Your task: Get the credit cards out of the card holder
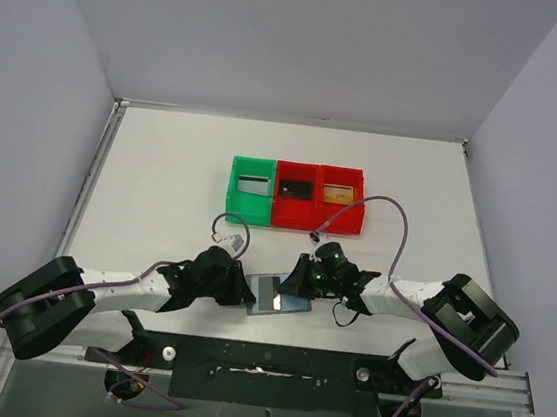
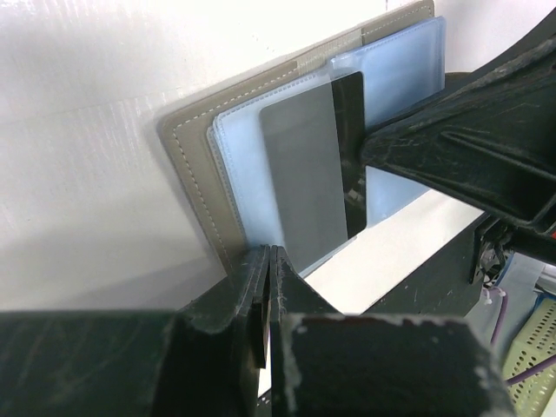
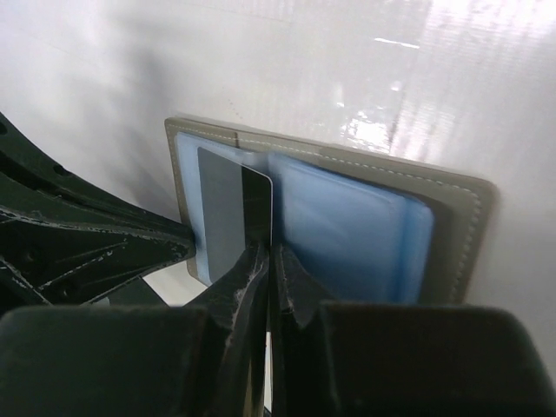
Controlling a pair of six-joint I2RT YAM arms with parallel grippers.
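Left gripper point(image 2: 268, 261) and right gripper point(image 3: 271, 252), both clenched, flanking open card holder point(image 1: 283, 298); credit cards point(image 2: 300, 174) pocketed between the tips. Beyond the grippers: green bin point(image 1: 250, 191), red bins point(image 1: 320, 201). White desk point(image 1: 160, 185), pale walls point(image 1: 308, 41).

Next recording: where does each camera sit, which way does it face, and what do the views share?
Top external: above and behind the robot, looking down on the table, both arms in view.
Left wrist: low, looking past its shut left end effector at the card holder.
Right wrist: from the opposite side, past its shut right end effector.
Shared: both wrist views show the open card holder, the silvery-grey card, and the other arm's end effector.
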